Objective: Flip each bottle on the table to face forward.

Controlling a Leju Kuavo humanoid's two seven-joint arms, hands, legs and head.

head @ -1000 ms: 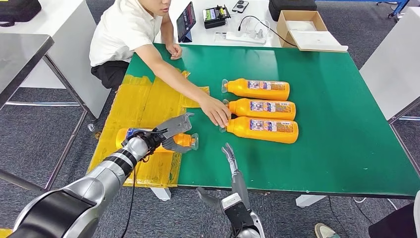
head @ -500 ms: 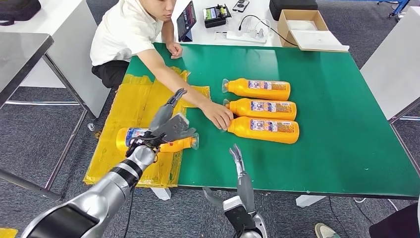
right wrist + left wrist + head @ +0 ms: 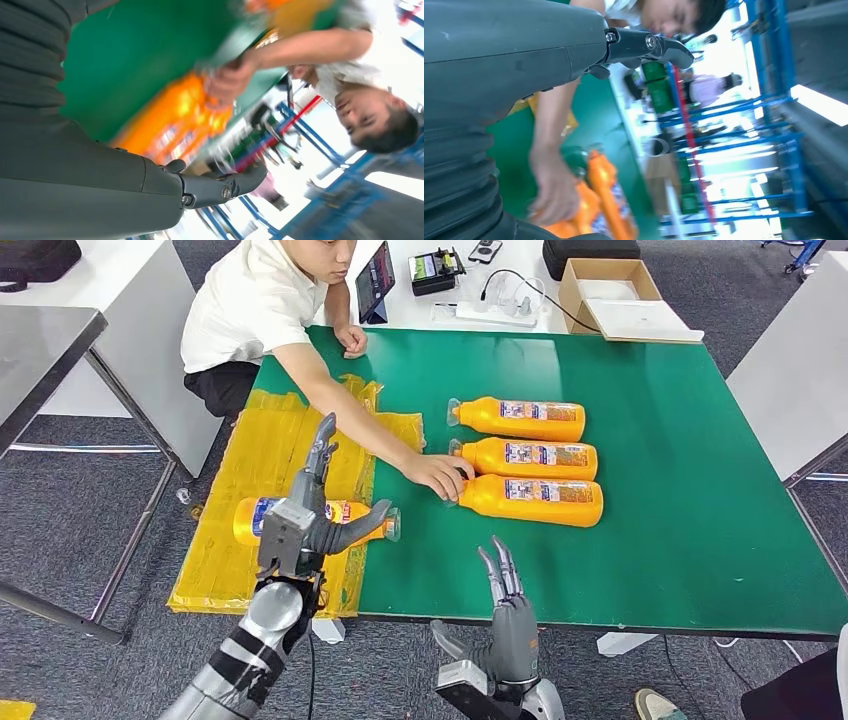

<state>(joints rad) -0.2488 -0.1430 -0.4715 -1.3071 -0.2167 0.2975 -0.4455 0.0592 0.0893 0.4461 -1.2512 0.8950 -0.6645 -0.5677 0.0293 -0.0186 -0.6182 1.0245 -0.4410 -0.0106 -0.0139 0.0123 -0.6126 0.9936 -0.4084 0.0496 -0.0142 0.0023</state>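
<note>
Head view shows our left hand (image 3: 305, 520) raised with fingers spread, holding nothing, above a lone orange bottle (image 3: 345, 518) lying on yellow sheeting (image 3: 250, 460) at the bench (image 3: 680, 490) edge. We judge it was left there label up. Three more bottles (image 3: 528, 458) lie side by side mid-bench, a person's hand (image 3: 438, 476) steadying them. Our right hand (image 3: 508, 615) hovers splayed, empty.

Silver left arm (image 3: 232, 672) with black banding near the wrist. Left hand (image 3: 305, 516): grey plated back, dark grey fingers (image 3: 322, 445). Right hand (image 3: 508, 618) likewise grey. Ribbed grey thumb base (image 3: 454, 165); bright screw heads at index finger joints.
</note>
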